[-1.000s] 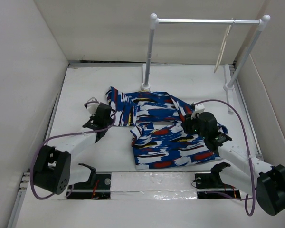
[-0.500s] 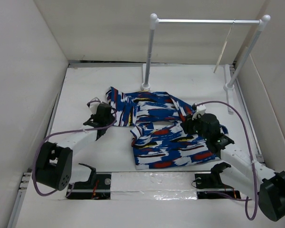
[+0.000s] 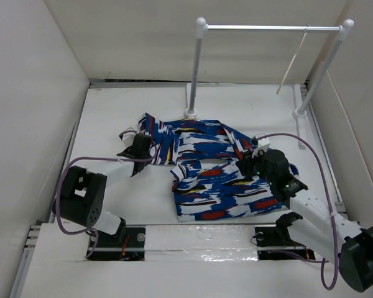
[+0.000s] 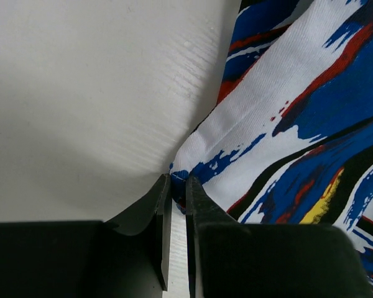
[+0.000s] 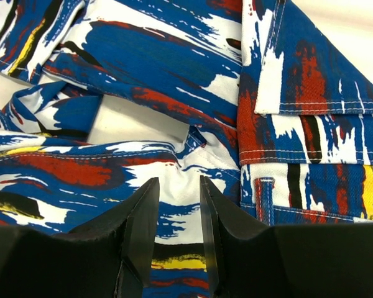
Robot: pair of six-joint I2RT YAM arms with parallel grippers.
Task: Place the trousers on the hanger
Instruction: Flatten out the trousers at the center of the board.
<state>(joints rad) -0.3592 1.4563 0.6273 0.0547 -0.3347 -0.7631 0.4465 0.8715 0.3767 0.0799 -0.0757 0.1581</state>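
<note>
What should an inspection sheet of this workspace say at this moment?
Surface: white table, with cloth lying in its middle.
Job's things: trousers lie rumpled on the table; hanger hangs on the rail at the back right, with no cloth on it.
Clutter: nothing seen.
End effectors: left end effector shut on the trousers' edge; right end effector low over the trousers, fingers slightly apart, grip unclear.
Cables: purple cables loop off both arms.
Surroundings: white walls on three sides.
</note>
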